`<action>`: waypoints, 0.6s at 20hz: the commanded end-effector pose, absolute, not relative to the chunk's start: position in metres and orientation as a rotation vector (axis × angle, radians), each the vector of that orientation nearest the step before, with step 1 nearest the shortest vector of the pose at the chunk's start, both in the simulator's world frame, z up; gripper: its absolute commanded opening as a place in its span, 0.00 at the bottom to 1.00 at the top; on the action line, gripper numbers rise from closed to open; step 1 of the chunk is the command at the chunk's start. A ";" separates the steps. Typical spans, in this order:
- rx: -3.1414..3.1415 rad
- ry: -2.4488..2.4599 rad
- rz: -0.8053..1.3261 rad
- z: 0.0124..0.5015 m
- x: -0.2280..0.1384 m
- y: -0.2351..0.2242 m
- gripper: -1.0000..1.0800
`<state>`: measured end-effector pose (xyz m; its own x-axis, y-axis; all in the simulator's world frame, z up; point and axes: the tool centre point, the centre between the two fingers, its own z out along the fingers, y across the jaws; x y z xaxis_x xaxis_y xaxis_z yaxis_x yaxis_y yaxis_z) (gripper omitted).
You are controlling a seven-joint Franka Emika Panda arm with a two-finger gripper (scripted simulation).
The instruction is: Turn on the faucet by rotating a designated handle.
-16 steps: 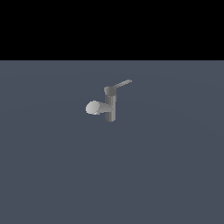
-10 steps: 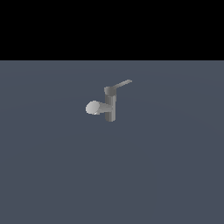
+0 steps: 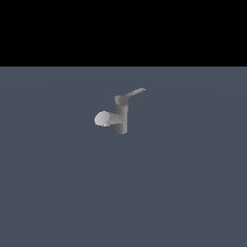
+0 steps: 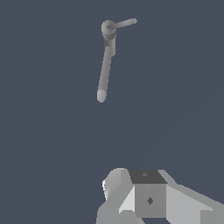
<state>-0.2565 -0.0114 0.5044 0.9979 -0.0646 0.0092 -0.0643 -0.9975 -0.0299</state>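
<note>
- Slate-grey flat ground (image 3: 62,193) fills the scene under a black band of background; nothing else stands on it but the faucet (image 3: 122,118).
- That faucet sits a little above the middle of the exterior view, upright, its thick pale-ended spout (image 3: 103,118) pointing to the exterior view's left.
- Its handle (image 3: 134,93), a thin flat lever on the round cap, tilts up toward the exterior view's right and is untouched.
- Risk, as I judge it: handle and spout spring from the same small body, so an approach aimed loosely could press on the spout or the body instead, and nothing would turn.
- A second risk: the lever is thin and tilted, so a push landing near its tip or at a slant may slide off.
- The arm does not appear in the exterior view; in the wrist view the gripper (image 4: 144,199) shows only as pale blocks, well apart from the faucet.
- Its fingertips are out of view, so I cannot tell whether the pincer is parted or closed.
</note>
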 end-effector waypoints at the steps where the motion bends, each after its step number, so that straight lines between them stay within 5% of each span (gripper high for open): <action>1: -3.108 0.116 -0.014 0.504 -0.253 -0.012 0.00; 12: -3.062 0.350 -0.003 0.499 -0.209 -0.015 0.00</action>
<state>-0.2171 -0.0142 0.5002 0.9804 -0.1972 -0.0013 -0.1969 -0.9789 -0.0547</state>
